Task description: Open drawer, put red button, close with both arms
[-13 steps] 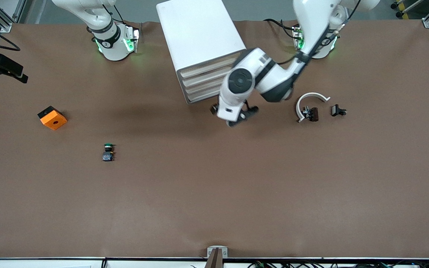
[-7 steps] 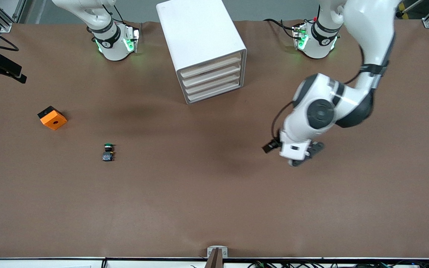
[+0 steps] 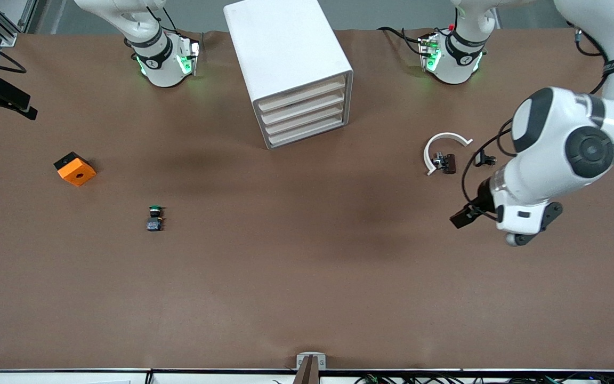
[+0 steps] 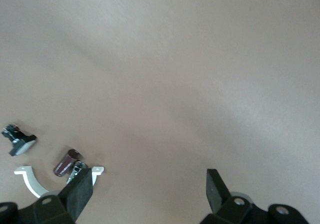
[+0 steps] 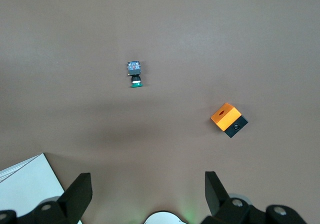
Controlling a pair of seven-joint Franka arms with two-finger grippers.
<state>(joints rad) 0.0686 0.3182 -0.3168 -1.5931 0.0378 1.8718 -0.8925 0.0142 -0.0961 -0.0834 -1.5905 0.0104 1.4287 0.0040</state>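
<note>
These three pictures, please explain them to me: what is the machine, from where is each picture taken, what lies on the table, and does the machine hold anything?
The machine is two white robot arms, each ending in a two-finger gripper. The wide picture comes from a high camera facing them. The other two come from cameras on the arms' wrists, looking down past the black fingers.

On the brown table stands a white drawer cabinet with its drawers shut. Toward the right arm's end lie an orange block and a green button. Toward the left arm's end lie a white curved piece, a small dark part and the red button.

The left gripper hangs open over bare table near those parts. The right gripper waits open, high near its base. Nothing is held.
</note>
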